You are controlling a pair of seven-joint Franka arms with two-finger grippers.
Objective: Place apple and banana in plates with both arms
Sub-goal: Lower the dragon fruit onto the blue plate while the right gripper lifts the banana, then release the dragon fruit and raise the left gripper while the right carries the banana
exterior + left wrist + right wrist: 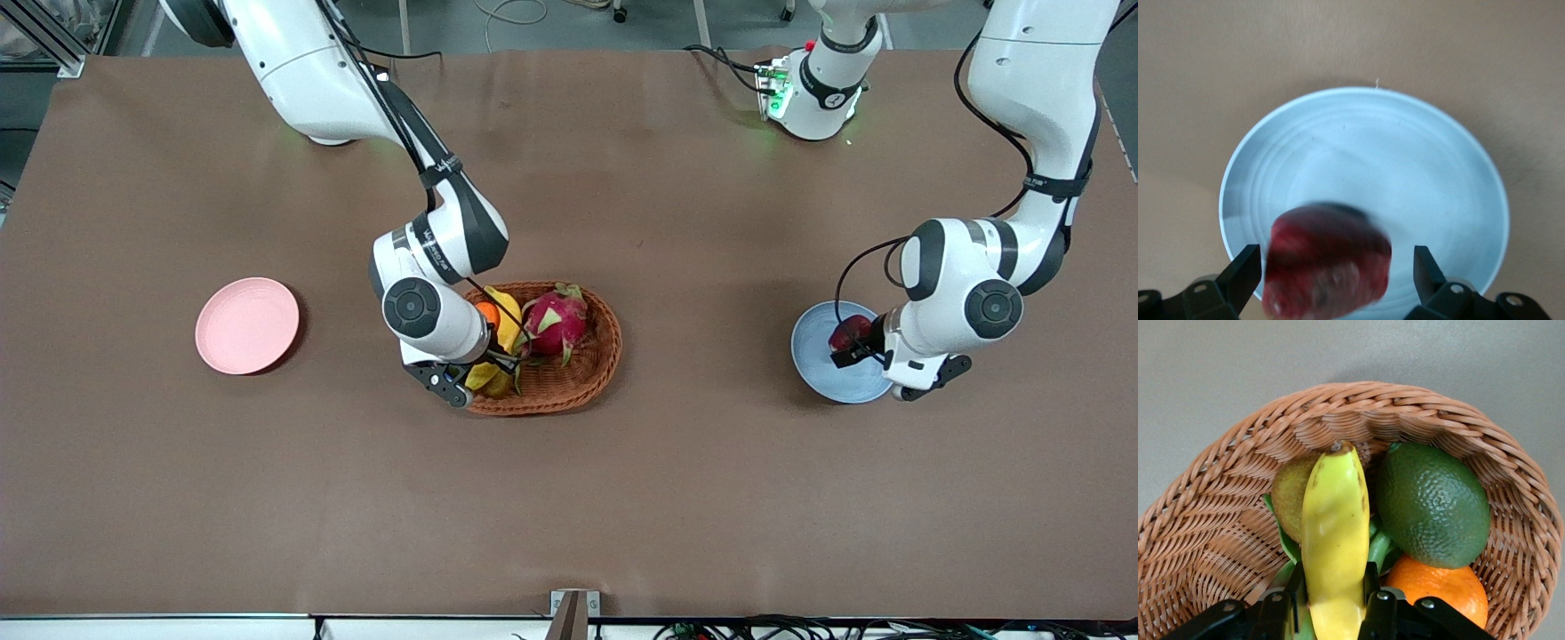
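While the brown table (622, 498) carries everything, the two arms are the biggest things over it. The right arm reaches down into the wicker basket (587, 387) at the middle of the table, and the right gripper (1333, 603) has its fingers pinched narrow on the banana (1335, 540), which lies in the basket with its tip against the woven wall. The left arm hangs over the blue plate (813, 364) toward its own end of the table; the left gripper (1335, 270) stands wide, its fingers clear of the apple (1328, 263) on both sides. The apple looks blurred between them, over the plate's middle rather than its edge — whether it already rests on the plate I cannot tell.

Risks, as I judge them: the apple is round, so it could roll off onto the table if it lands with any sideways push. The banana is gripped near one end, so it may swing or slip as it lifts, and its tip could catch the basket wall.

Packed around the banana are a dragon fruit (556, 320), an avocado (1431, 503), an orange (1438, 587) and a kiwi (1290, 497) just beside it — any of these could be dragged or tipped out. The pink plate (247, 324) waits bare toward the right arm's end, with open table between it and the basket.
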